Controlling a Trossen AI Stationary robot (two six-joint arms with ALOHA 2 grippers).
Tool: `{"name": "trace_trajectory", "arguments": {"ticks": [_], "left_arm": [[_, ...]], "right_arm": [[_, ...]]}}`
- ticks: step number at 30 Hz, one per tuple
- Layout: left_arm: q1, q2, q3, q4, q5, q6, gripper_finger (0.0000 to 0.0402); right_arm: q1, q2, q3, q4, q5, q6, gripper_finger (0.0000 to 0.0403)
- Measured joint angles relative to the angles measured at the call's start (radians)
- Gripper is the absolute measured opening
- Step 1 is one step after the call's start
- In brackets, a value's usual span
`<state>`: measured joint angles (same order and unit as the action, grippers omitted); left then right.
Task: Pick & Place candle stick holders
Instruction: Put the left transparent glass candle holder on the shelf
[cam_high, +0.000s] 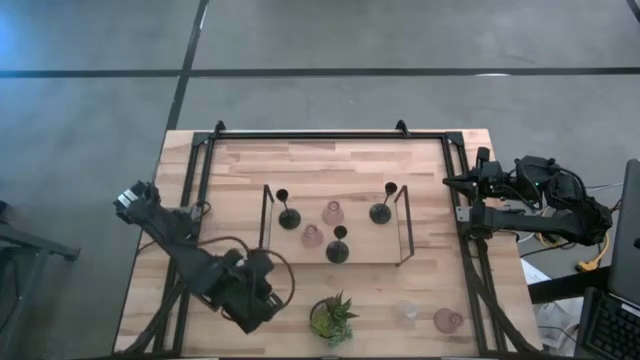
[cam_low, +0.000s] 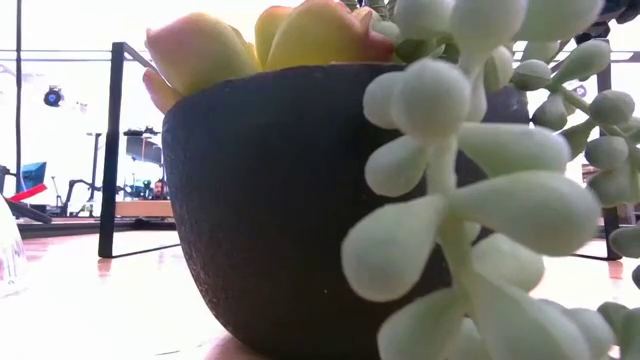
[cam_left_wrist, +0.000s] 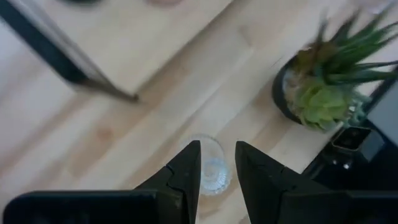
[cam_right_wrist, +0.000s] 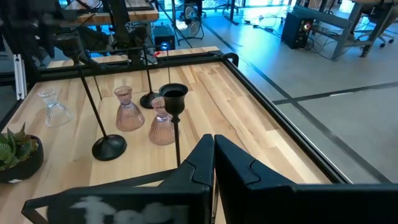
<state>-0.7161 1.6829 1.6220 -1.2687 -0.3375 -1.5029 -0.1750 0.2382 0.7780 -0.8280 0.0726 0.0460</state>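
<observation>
My left gripper (cam_left_wrist: 217, 148) hangs open near the table's front edge, left of the green plant (cam_high: 332, 318). It points down over a tiny clear glass holder (cam_left_wrist: 213, 167) that stands on its base on the table; the fingers are above it and do not touch it. In the high view the arm (cam_high: 250, 295) hides this glass. Three black holders (cam_high: 289, 217) (cam_high: 380, 212) (cam_high: 338, 250) and two pink ones (cam_high: 332, 212) (cam_high: 312, 236) stand on the wooden tray (cam_high: 365, 245). Another clear holder (cam_high: 405, 313) and a pink one (cam_high: 448, 320) stand at the front right. My right gripper (cam_right_wrist: 213, 144) waits shut at the table's right edge.
The plant pot (cam_low: 270, 200) fills the low view, with the clear glass (cam_low: 6, 262) at its far left. The tray's black wire frame (cam_left_wrist: 68, 59) runs close to the left gripper. A black frame (cam_high: 310, 135) borders the tabletop.
</observation>
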Motion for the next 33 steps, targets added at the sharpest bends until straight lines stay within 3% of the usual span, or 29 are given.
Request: {"name": "trace_trajectory", "arguments": {"ticks": [5, 10, 22, 33], "left_arm": [[-0.005, -0.003, -0.136, 0.134, 0.121, -0.095, 0.0103], [0.008, -0.003, -0.196, 0.221, 0.219, -0.073, 0.0103], [0.012, -0.002, -0.237, 0.307, 0.250, 0.224, 0.0102], [0.043, 0.001, -0.353, 0.389, 0.327, 0.213, 0.0101]], "right_arm": [[0.000, 0.000, 0.000, 0.000, 0.000, 0.000, 0.0008], [0.000, 0.000, 0.000, 0.000, 0.000, 0.000, 0.0008], [0.000, 0.000, 0.000, 0.000, 0.000, 0.000, 0.0008], [0.000, 0.000, 0.000, 0.000, 0.000, 0.000, 0.0008]]}}
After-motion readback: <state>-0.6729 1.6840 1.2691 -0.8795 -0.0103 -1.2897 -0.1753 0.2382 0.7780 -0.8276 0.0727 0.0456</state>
